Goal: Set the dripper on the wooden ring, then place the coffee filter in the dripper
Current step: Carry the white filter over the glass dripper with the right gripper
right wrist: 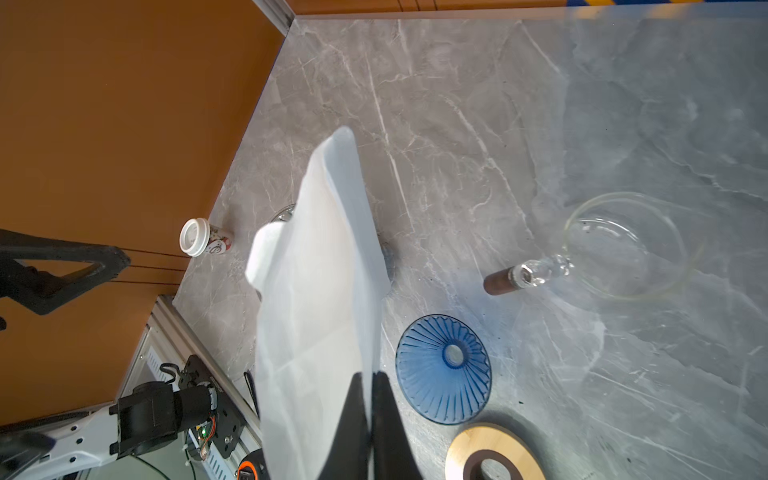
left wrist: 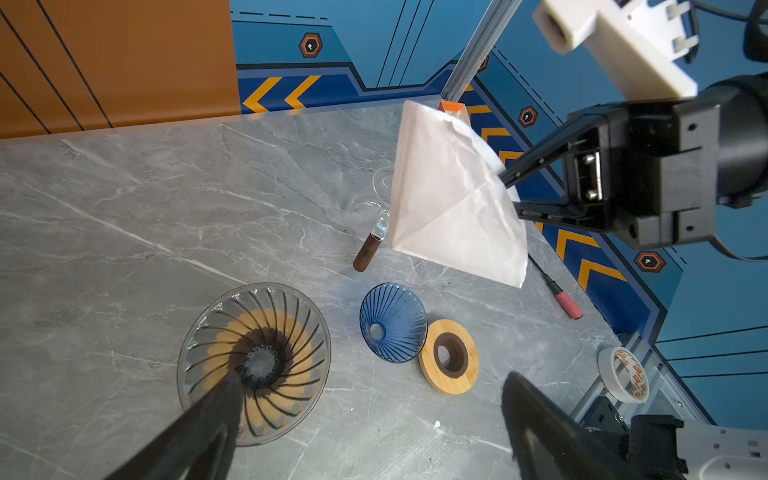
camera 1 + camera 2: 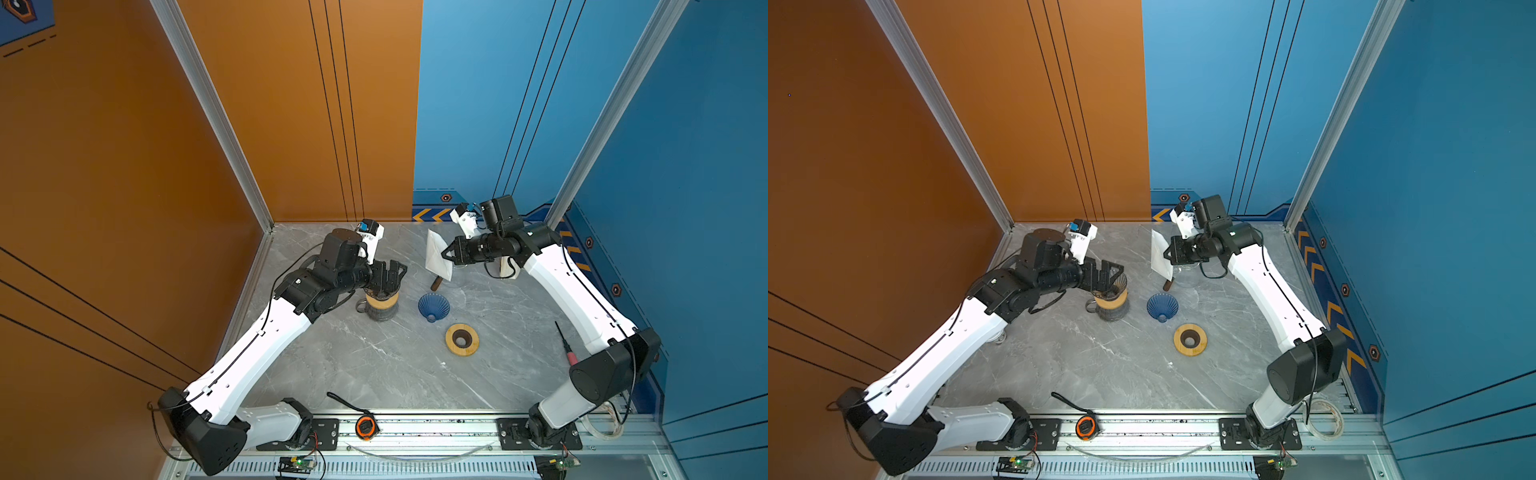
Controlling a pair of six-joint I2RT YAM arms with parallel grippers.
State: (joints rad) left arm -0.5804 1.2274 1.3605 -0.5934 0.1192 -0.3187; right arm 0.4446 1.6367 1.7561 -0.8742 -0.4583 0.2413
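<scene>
Where the table point(image 3: 374, 365) meets the orange wall at its left edge, a paper cup point(image 1: 203, 241) with a white lid sits; can't tell if it is upright. Next over, toward the back-left, the left claw point(image 3: 392, 272) hangs released, jaws spread wide, right above the smoky glass dripper point(image 2: 270, 332). That dripper sits upright on a stand with a wooden collar point(image 3: 382, 301). One finger point(image 2: 199, 419) crosses its rim in the left wrist view; contact unclear.

An orange tape measure point(image 3: 365, 427) lies on the front rail, off the table. Mid-table, the blue dripper point(image 3: 433, 306) stands upright, apart from the smoky one. A wooden ring point(image 3: 462, 339) lies flat just beside it, toward the front-right. Behind the blue dripper, nearer the back edge, a clear glass vessel point(image 1: 623, 245) with a brown handle point(image 2: 368, 253) rests on the table.

The coffee filter point(image 3: 437, 255) is in the air over that handle: white, folded, creased, hanging edge-down. It is in neither dripper and well clear of both. The right claw point(image 3: 445, 254) is clenched on the filter's edge, fingertips pinched together on the paper in the right wrist view.

Near the right edge lies a red-handled screwdriver point(image 3: 571, 355). A roll of tape point(image 3: 1325, 419) sits past the front-right corner on the frame.
</scene>
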